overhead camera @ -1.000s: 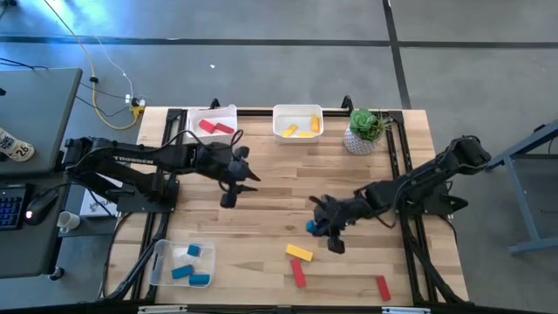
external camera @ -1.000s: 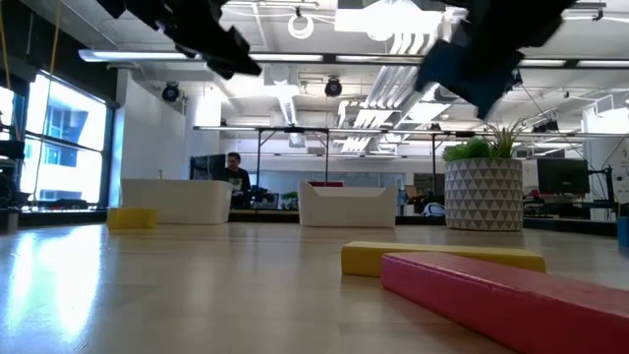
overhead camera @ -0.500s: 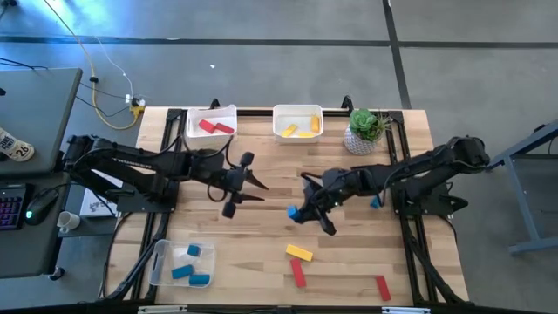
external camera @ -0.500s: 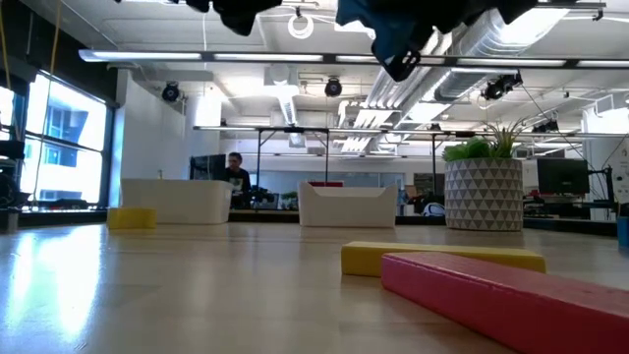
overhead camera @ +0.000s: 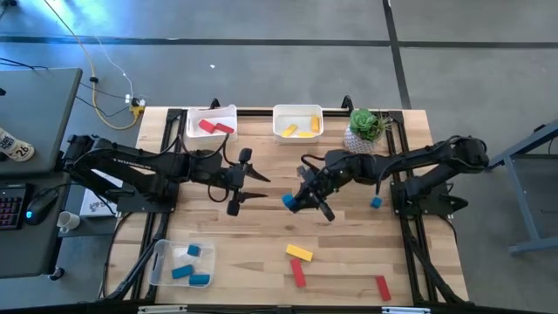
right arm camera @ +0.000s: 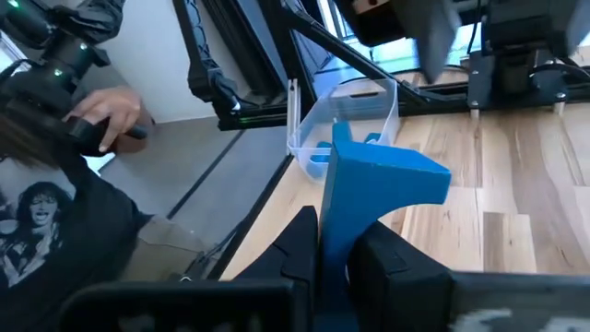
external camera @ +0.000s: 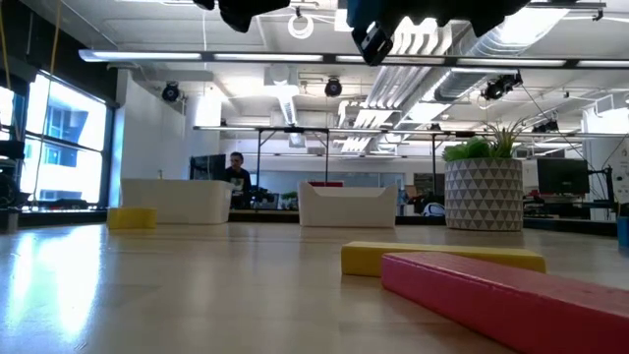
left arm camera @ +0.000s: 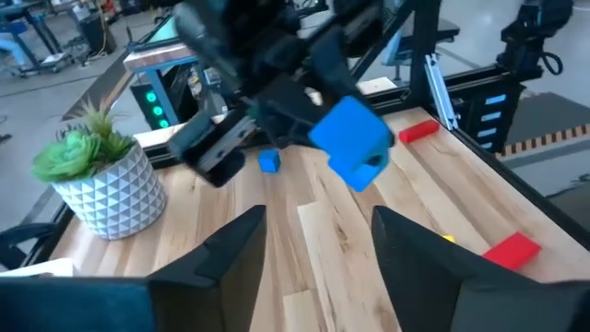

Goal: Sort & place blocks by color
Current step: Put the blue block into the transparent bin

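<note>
1. The right gripper [overhead camera: 301, 199] is clenched on a blue block [overhead camera: 288, 201], holding it in the air above the middle of the table [overhead camera: 261, 253], on the plant's [overhead camera: 366, 126] side.
2. The left gripper [overhead camera: 253, 187] faces it from just beside, its fingers [left arm camera: 230, 254] spread apart and holding nothing.
3. Near the right arm's base, a small blue block [overhead camera: 376, 202] lies on the table.
4. A yellow block [overhead camera: 299, 253] and two red blocks [overhead camera: 298, 274] [overhead camera: 382, 287] lie near the table's front edge.
</note>
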